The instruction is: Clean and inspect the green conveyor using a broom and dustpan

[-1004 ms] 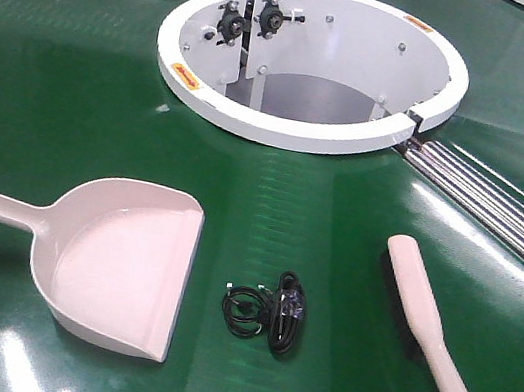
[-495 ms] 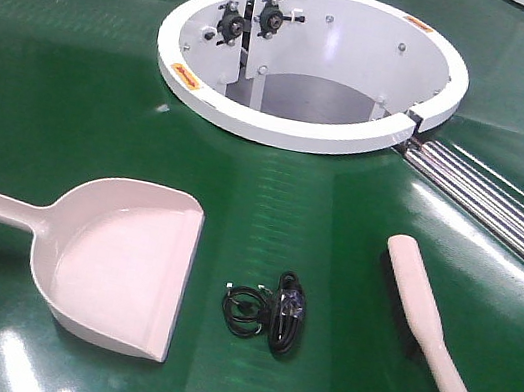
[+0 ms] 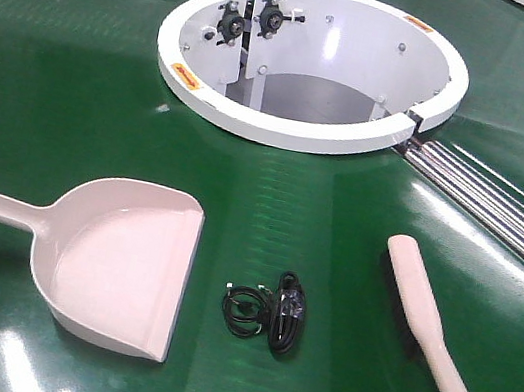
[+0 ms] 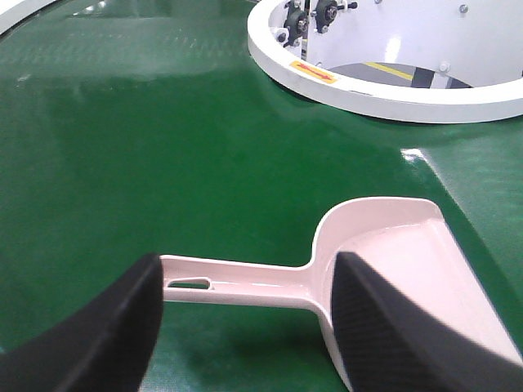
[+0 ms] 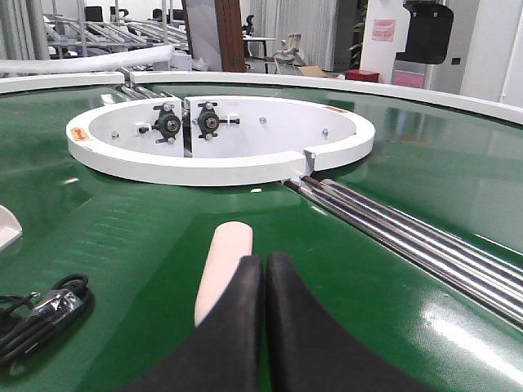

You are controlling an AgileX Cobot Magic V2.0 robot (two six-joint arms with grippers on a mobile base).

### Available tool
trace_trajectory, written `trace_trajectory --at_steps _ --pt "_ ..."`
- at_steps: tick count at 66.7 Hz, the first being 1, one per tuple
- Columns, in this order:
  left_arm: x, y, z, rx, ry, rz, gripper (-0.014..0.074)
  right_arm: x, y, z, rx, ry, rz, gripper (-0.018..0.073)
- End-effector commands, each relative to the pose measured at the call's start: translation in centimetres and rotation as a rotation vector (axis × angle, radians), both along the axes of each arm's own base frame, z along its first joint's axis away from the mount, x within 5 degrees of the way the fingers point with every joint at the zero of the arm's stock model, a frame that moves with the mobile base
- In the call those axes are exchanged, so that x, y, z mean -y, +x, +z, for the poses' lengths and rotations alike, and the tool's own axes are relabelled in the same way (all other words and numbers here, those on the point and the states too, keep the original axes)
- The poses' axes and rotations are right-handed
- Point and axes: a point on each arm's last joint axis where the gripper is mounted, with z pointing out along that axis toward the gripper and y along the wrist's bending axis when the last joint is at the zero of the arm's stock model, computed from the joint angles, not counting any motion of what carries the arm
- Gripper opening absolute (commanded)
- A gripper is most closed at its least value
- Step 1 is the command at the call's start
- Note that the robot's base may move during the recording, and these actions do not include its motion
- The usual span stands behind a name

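**Exterior front-facing view: both tools lie on the belt, neither one gripped**

On the large glossy dark-green conveyor belt (image 3: 56, 99), the pale pinkish-beige plastic dustpan (image 3: 117, 272) rests flat on the left. Its wide mouth faces right and its long handle runs off toward the left edge. The slim beige plastic hand broom (image 3: 423, 321) lies on the right, bristles down, with its slotted handle end pointing toward the near rim. Between them, well apart from both, sits a small coiled black cable bundle (image 3: 266, 317), presumably the debris to be swept. The pan's mouth already faces it, so a sweep from the broom's side would carry it in.

Beyond the tools are the white ring-shaped opening (image 3: 294, 131) and the steel rollers (image 3: 503, 213) at the belt seam.

The left wrist camera shows the left gripper (image 4: 249, 265) spread wide, its two dark fingers framing the dustpan's handle, a line-up that suits a grasp there. It holds nothing, and whether it is level with the handle cannot be told.

The right gripper (image 5: 265, 269) has its fingers pressed together with nothing between them. It is aimed along the broom, whose rounded tip shows just ahead. It would have to part its fingers before taking the handle.

Judged from this, the task is at its very start.
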Motion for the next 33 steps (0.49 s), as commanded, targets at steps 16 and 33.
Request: trace_trajectory --at_steps 16,33 --pt "0.1 0.4 3.8 0.127 -0.046 -0.002 0.0449 0.0 0.0 0.0 0.071 -0.009 0.004 -0.001" --pt "0.7 3.3 9.3 -0.08 0.097 -0.113 0.0449 0.0 0.0 0.0 0.071 -0.009 0.004 -0.001"
